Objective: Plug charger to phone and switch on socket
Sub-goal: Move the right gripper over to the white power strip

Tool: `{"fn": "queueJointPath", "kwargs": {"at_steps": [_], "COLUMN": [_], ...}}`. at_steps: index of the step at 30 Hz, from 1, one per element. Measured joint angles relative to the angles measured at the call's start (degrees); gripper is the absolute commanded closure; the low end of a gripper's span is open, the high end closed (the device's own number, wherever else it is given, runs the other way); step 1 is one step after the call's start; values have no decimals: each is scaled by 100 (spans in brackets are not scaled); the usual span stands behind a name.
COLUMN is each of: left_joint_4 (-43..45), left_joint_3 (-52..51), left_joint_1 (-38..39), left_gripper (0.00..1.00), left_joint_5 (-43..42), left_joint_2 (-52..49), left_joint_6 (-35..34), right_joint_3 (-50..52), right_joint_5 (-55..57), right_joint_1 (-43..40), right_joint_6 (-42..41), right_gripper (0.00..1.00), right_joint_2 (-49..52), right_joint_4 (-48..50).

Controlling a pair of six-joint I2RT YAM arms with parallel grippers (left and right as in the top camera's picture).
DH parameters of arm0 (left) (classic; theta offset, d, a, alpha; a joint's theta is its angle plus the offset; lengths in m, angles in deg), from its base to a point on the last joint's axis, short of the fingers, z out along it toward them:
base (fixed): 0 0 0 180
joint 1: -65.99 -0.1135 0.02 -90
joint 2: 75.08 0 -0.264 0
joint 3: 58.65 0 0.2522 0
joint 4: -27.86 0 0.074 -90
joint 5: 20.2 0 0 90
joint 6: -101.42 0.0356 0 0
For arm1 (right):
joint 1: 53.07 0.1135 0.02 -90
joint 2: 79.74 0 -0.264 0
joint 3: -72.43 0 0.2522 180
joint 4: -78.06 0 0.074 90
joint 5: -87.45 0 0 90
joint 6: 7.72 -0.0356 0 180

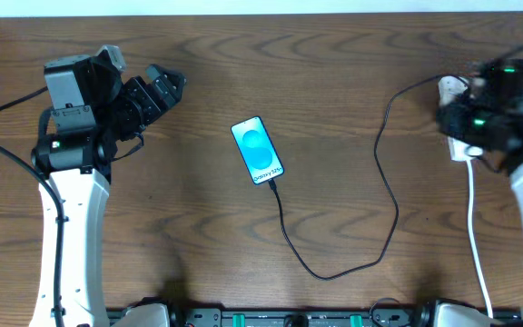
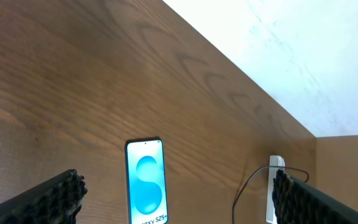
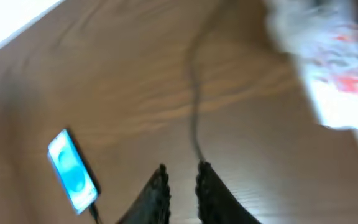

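Note:
The phone lies flat mid-table with its cyan screen up. It also shows in the left wrist view and the right wrist view. The thin black charger cable runs from the phone's near end, where its tip sits against the phone. It loops toward me, then goes back to the white socket strip at the far right. My right gripper hovers over the strip, its fingers close together and empty. The strip is blurred. My left gripper is wide open, far left of the phone.
The strip's thick white cord runs to the table's front edge on the right. The table's far edge meets a white wall. The strip also shows in the left wrist view.

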Motion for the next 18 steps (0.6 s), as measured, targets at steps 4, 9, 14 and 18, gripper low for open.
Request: {"fn": "queueJointPath", "kwargs": {"at_steps": [4, 9, 14, 18], "left_joint_4": [0, 0, -4, -4], "left_joint_3": [0, 0, 0, 0], "left_joint_1": [0, 0, 0, 0], "left_gripper": [2, 2, 2, 2], "left_joint_5": [2, 2, 2, 2], "left_joint_2": [0, 0, 0, 0], "left_joint_6": [0, 0, 0, 0], "right_joint_3": [0, -4, -151, -302], "right_joint_5": [-269, -546, -673, -608], "right_joint_1": [-931, -1716, -1958, -1965], "right_joint_6": [13, 15, 50, 68], "right_gripper": [99, 99, 99, 99], "right_joint_2": [70, 210, 697, 1093], "right_joint_4": [-4, 210, 203, 214]}}
